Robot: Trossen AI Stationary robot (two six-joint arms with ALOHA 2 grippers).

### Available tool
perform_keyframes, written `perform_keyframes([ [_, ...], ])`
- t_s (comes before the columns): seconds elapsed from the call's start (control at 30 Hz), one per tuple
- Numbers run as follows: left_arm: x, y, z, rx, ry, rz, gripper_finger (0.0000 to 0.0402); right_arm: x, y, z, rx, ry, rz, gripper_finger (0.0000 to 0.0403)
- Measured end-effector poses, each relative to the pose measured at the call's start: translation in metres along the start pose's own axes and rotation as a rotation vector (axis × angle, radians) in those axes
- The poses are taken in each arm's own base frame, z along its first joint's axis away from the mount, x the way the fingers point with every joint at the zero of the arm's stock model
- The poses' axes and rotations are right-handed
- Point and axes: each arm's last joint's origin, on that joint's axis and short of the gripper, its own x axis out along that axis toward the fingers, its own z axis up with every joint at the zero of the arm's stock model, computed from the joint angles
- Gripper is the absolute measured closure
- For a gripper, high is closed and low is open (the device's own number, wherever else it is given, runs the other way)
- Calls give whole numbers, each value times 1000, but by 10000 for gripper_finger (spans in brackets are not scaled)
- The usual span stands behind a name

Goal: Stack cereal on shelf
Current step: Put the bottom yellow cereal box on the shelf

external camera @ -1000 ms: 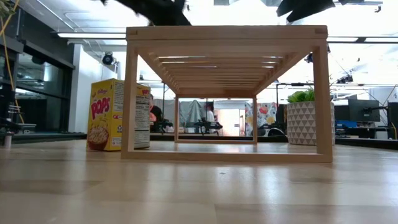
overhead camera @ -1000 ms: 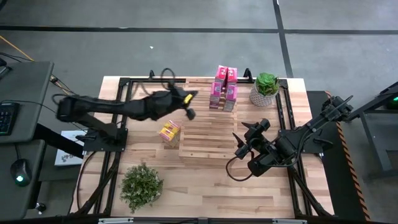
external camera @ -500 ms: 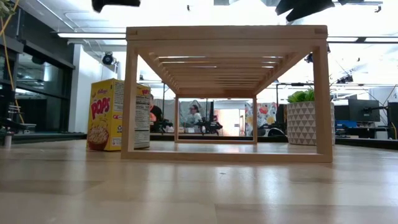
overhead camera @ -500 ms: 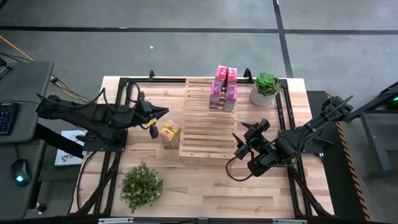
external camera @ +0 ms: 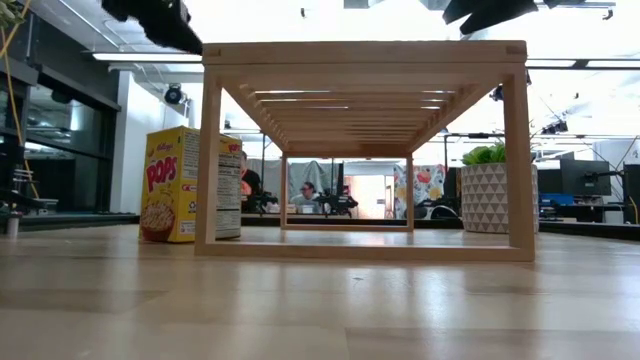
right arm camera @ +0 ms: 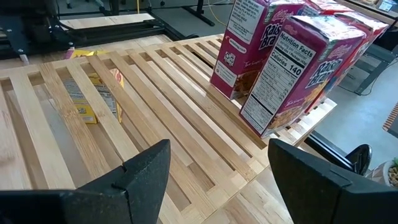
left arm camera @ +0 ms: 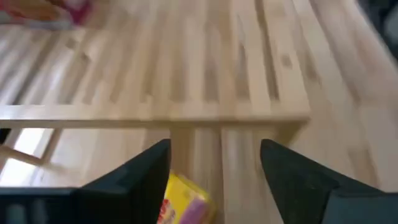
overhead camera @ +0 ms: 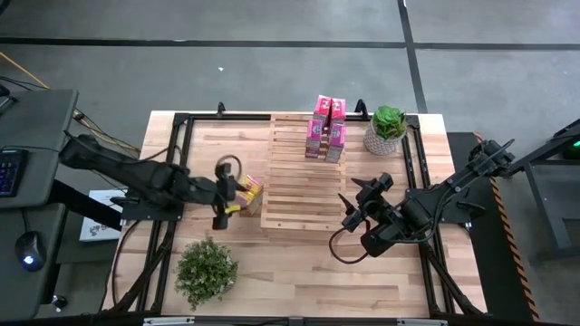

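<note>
Here's the slatted wooden shelf (overhead camera: 304, 172) in the middle of the bench (overhead camera: 299, 272), and most of the job looks done: a cluster of pink Raisin Bran boxes (overhead camera: 326, 129) stands on its far end, well beyond the left gripper (overhead camera: 225, 197). One box is left, by my reckoning: the yellow Corn Pops box (overhead camera: 247, 190), upright on the bench against the shelf's side, not yet on top. That left gripper has swung a long way in the last second: it was up over the shelf's far corner, then pulled back clear of the shelf, and now it sits right at the Corn Pops box, fingers spread, the yellow carton showing between them in the wrist view, nothing pinched yet. The box itself hasn't budged, nor have the pink ones. The right gripper (overhead camera: 355, 206) waits just off the shelf's other side, fingers spread and empty, exactly where it was before.
</note>
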Motion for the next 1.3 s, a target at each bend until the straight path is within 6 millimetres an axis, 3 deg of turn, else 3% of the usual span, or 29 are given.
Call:
perform_keyframes([
  [0.23, 16, -12, -14, 221, 176, -30, 149, 0, 0, 0, -1, 3, 3, 139],
  [0.7, 48, -17, -25, 452, 327, 54, 151, 0, 0, 0, 5, 4, 5, 139],
  [1.3, 50, -15, -34, 504, 427, 101, 151, 0, 0, 0, 6, 5, 6, 139],
])
